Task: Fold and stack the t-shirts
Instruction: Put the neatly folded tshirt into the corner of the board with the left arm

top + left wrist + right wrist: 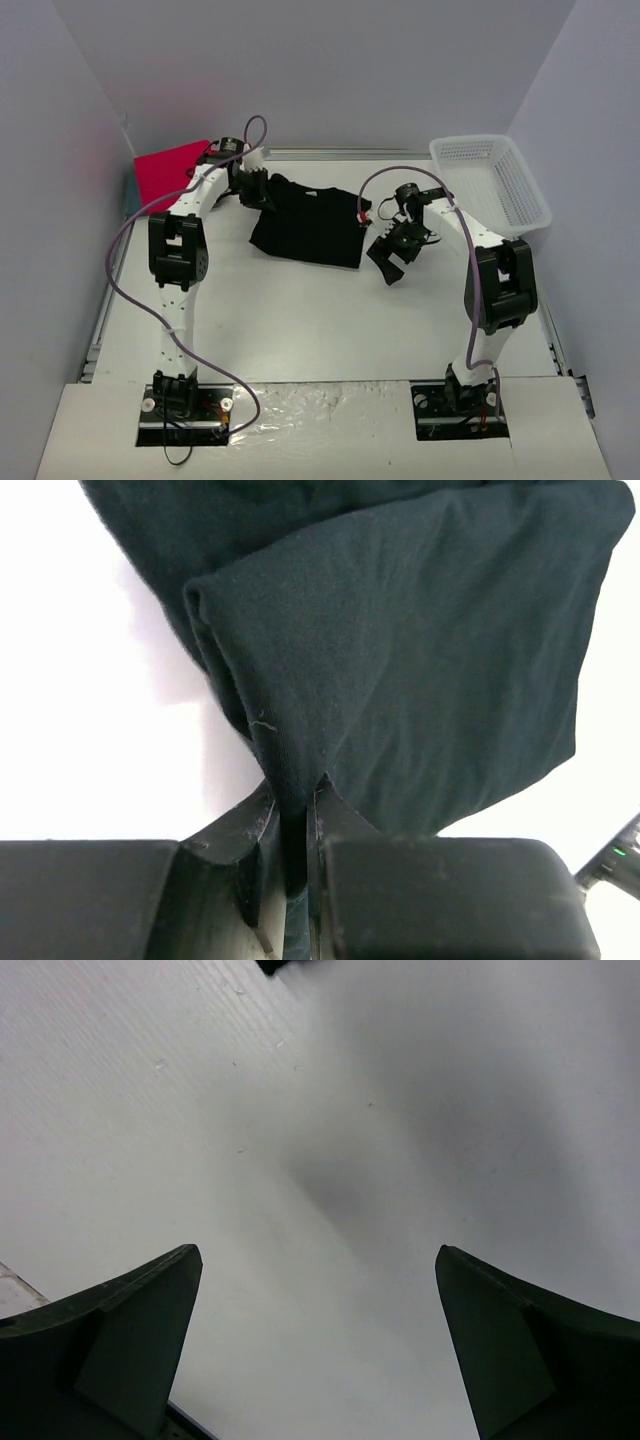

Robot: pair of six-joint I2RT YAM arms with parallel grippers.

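Note:
The black t-shirt [312,222] lies partly folded in the middle of the table. My left gripper [253,190] is shut on a pinched fold at its far left edge; the left wrist view shows the dark cloth [400,640] rising from between the fingers [245,845]. My right gripper [392,262] is open and empty, hanging above bare table just right of the shirt; its wrist view shows two spread fingertips [140,1330] over white surface. The red-pink t-shirt [165,172] lies folded at the far left. A teal-blue edge [130,205] shows under it.
A white mesh basket [492,183] sits at the far right corner, tilted against the wall. Grey walls close in the table on three sides. Purple cables loop off both arms.

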